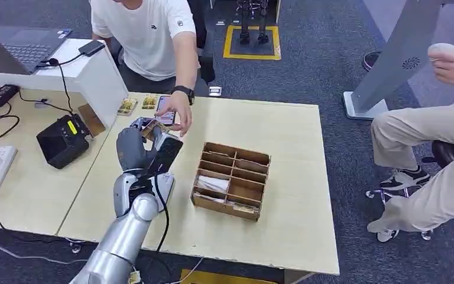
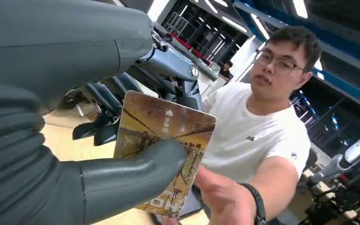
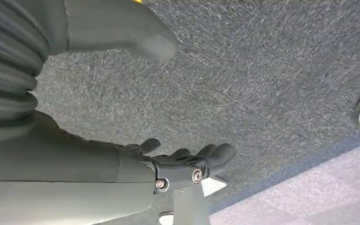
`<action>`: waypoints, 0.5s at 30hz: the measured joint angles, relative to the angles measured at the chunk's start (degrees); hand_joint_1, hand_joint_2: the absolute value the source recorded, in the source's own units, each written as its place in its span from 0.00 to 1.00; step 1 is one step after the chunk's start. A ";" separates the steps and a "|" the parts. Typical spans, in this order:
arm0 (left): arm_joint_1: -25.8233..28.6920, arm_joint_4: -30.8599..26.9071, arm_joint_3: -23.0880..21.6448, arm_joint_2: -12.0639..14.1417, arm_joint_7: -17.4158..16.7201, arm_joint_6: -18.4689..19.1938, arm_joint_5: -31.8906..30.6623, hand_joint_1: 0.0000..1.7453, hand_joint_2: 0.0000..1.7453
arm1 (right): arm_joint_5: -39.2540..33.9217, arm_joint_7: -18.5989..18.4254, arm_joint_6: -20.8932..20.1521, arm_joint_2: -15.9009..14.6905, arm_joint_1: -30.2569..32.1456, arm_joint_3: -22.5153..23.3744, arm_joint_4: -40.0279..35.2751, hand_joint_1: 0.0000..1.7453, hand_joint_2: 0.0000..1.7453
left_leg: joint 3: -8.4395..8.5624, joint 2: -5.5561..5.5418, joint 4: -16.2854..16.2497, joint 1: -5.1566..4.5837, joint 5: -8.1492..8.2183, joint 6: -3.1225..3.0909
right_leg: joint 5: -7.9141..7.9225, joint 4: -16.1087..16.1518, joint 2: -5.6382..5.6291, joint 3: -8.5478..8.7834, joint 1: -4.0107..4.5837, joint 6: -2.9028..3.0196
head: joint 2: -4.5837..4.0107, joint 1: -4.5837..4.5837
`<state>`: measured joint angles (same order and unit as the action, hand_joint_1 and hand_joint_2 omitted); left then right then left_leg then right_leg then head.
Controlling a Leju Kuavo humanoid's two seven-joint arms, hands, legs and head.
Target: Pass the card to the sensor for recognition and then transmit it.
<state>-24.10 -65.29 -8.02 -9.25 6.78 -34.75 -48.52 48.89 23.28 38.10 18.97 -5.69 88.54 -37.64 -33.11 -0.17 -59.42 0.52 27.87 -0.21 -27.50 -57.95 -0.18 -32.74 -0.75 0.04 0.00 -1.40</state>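
A robotics lab or test workspace: grey carpet floor (image 1: 325, 53), a pale wooden surface (image 1: 295, 154) at centre, a laptop (image 1: 26, 44) at upper left, cables, and robot legs on a yellow-marked floor square (image 1: 252, 42) at top centre.

dark grey carpet floor (image 1: 331, 65), pale wooden tables (image 1: 289, 136), yellow-bordered floor mat (image 1: 252, 42), ceiling strip lights (image 2: 243, 22)

The left hand (image 2: 51, 140) looks like matt grey plastic, its ribbed cover rubbery, on a smooth silver metal arm (image 1: 124, 236). The card (image 2: 166, 154) it holds is glossy and printed. The table (image 1: 289, 195) is pale smooth wood laminate; the divided box (image 1: 232, 180) looks like rough brown wood. The floor (image 3: 262, 70) is coarse grey carpet. The person's shirt (image 1: 148, 35) is white cloth.
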 joint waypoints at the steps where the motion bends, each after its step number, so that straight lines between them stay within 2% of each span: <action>1: -0.87 0.55 -0.22 0.09 -0.79 0.52 -0.41 1.00 1.00 | 0.31 0.00 0.00 0.00 -0.02 0.00 0.17 0.00 1.00 | 0.00 0.00 0.00 0.00 0.00 0.00 | 0.00 0.00 0.00 -0.01 0.00 0.00 | 0.00 0.00; 3: -2.84 1.94 -0.66 0.37 -2.86 1.27 -1.33 1.00 1.00 | 0.46 0.02 0.00 -0.02 -0.14 0.00 0.59 0.00 1.00 | -0.02 0.00 0.00 0.00 0.00 0.00 | 0.00 0.00 0.00 -0.01 0.00 0.00 | 0.00 0.02; 9: -7.32 6.61 -1.14 1.16 -4.92 2.06 -2.03 1.00 1.00 | 1.23 0.63 0.00 -0.09 -0.32 0.00 1.55 0.00 1.00 | -0.03 0.01 0.00 -0.01 0.00 0.00 | 0.00 0.00 -0.02 -0.04 0.00 0.00 | 0.00 -0.04; 10: -7.82 7.47 -1.14 1.27 -4.97 2.08 -1.97 0.68 1.00 | 1.14 0.83 0.00 -0.09 -0.35 0.00 1.64 0.00 1.00 | -0.04 0.01 0.00 0.00 0.00 0.00 | 0.00 0.00 -0.02 -0.04 0.00 0.00 | 0.00 0.02; 11: -8.33 8.27 -1.14 1.34 -4.97 2.08 -1.66 0.00 1.00 | 1.12 1.07 0.00 -0.09 -0.36 0.00 1.75 0.00 1.00 | -0.04 0.01 0.00 0.00 0.00 0.00 | 0.00 0.00 -0.03 -0.05 0.00 0.00 | 0.00 -0.02; 15: -9.41 10.98 -1.14 1.42 -4.88 2.08 0.11 0.00 1.00 | 1.62 0.50 0.00 -0.09 -0.42 0.00 1.97 0.00 1.00 | -0.06 0.01 0.00 -0.01 0.00 0.00 | 0.00 0.00 -0.03 -0.06 0.00 0.00 | 0.00 0.00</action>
<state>-33.51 -54.31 -9.16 -7.82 1.90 -32.68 -48.41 50.51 23.78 38.10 18.88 -6.12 88.54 -35.67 -33.17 -0.15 -59.42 0.52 27.87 -0.21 -27.50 -57.96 -0.20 -32.80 -0.75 0.04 0.00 -1.40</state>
